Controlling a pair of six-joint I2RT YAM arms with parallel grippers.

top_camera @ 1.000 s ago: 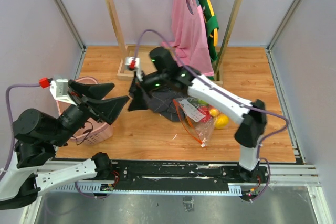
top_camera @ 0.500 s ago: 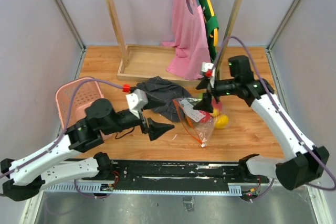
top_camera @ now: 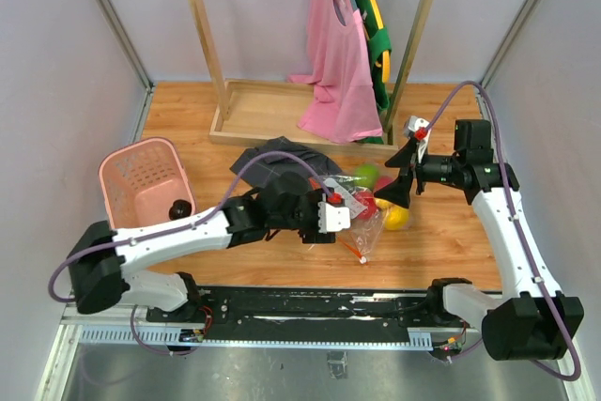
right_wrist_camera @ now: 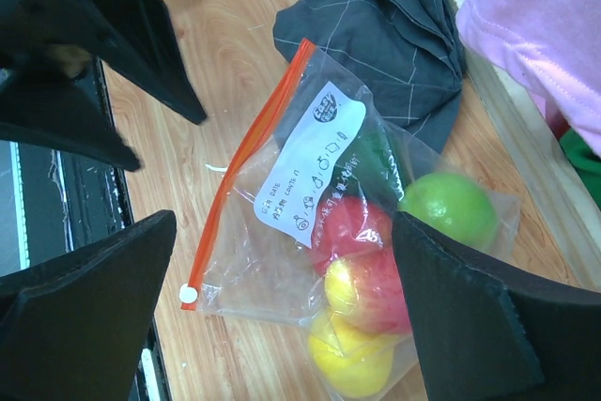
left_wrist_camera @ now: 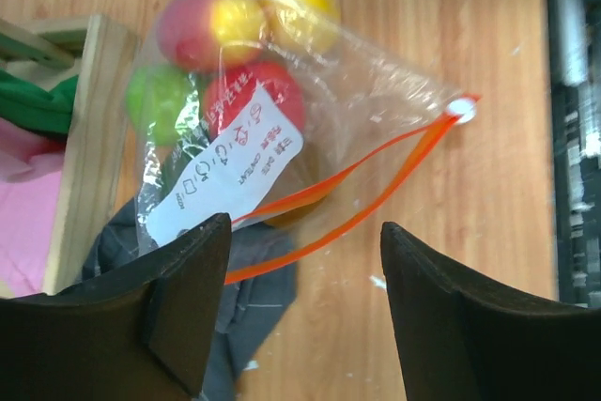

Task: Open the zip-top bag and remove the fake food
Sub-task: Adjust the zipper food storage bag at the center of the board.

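We see the zip-top bag (top_camera: 362,215) lying on the wooden tabletop (top_camera: 413,251), the fake food (right_wrist_camera: 366,232) inside it, one corner over a grey cloth (right_wrist_camera: 394,35). Our left hand (left_wrist_camera: 302,232) hovers spread above its orange strip. Our right hand (right_wrist_camera: 282,223), also spread, holds nothing.

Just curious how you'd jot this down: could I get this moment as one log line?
left gripper: open, near zip-top bag | right gripper: open, near bag | fake food: inside bag | held: nothing
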